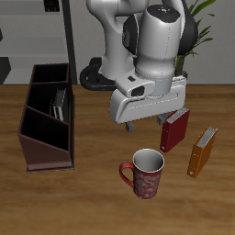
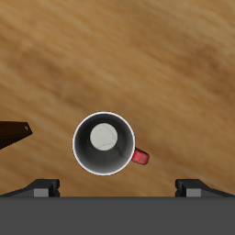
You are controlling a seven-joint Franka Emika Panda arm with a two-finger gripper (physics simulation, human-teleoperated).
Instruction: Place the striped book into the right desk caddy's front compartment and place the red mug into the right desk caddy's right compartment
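Observation:
The red mug [image 1: 144, 173] stands upright on the table near its front edge, handle [image 2: 139, 157] sticking out to one side. From the wrist view I look straight down into the red mug's [image 2: 104, 141] pale grey inside. My gripper [image 1: 147, 121] hangs above and slightly behind it, open and holding nothing; both fingertips [image 2: 43, 188] are spread wide. The striped book [image 1: 60, 103] stands inside the right desk caddy [image 1: 37, 138], in a long section beside a slanted divider. A corner of the orange book shows in the wrist view.
A red book [image 1: 174, 129] and an orange book [image 1: 202, 151] stand upright on the table beside the mug, on the side away from the caddy. A potted plant [image 1: 197, 27] sits behind the robot.

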